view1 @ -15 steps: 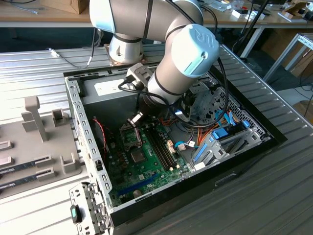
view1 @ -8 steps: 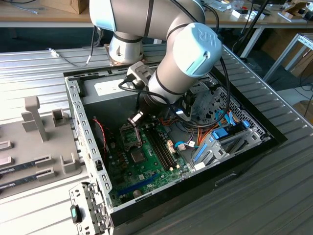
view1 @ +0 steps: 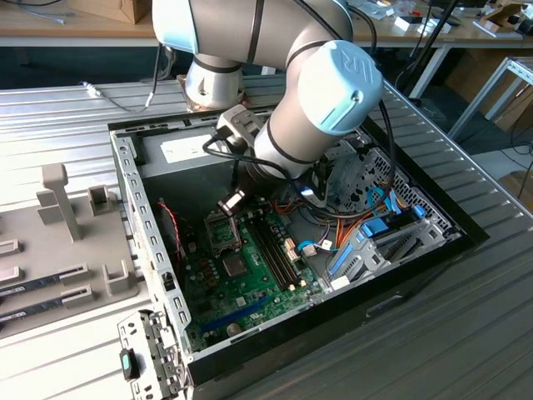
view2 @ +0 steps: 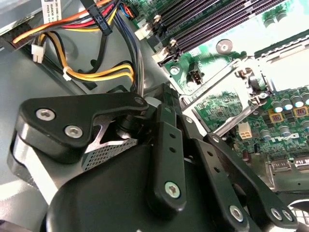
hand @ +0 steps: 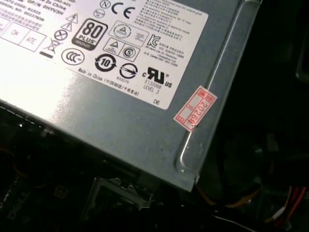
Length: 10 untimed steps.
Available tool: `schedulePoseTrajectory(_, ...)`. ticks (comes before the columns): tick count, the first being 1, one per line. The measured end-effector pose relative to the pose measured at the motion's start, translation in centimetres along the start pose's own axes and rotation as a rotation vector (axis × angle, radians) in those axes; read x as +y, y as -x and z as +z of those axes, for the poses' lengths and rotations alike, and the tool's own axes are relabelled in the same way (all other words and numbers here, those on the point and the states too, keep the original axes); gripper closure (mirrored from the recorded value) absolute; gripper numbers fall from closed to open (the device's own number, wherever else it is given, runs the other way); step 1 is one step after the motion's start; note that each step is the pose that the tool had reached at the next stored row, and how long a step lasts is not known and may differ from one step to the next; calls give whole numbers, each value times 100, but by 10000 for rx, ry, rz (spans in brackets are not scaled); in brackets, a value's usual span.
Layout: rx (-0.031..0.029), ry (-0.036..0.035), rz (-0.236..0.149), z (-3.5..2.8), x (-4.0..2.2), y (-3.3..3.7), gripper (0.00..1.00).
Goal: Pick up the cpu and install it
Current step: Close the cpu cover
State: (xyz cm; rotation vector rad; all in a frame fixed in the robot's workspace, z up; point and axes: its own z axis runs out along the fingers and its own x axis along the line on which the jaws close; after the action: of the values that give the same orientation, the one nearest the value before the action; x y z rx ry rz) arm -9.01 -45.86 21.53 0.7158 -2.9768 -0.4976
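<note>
In the exterior view my gripper (view1: 231, 202) hangs inside the open computer case (view1: 133, 192), just above the open processor socket (view1: 223, 233) on the green motherboard (view1: 250, 292). A small pale piece shows at the gripper's tip; I cannot tell whether it is the cpu. The second wrist view looks past the gripper's black linkage (view2: 169, 145) to the socket's metal frame (view2: 260, 67), whose inside is washed out by light.
The grey power-supply box (hand: 120, 72) sits close behind the gripper, with its cable bundle (view2: 96, 72) alongside. Memory slots (view1: 275, 246) and a dark glossy chip (view1: 234, 267) flank the socket. A grey fixture (view1: 67, 225) holding memory sticks stands at the exterior view's left.
</note>
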Motion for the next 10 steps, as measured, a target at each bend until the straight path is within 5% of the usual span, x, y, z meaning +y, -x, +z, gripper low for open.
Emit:
schedulePoseTrajectory(6, -20, 65, -41, -46, -17, -15, 89)
schedulePoseTrajectory(10, 99, 106, -438, -53, -17, -16, 89)
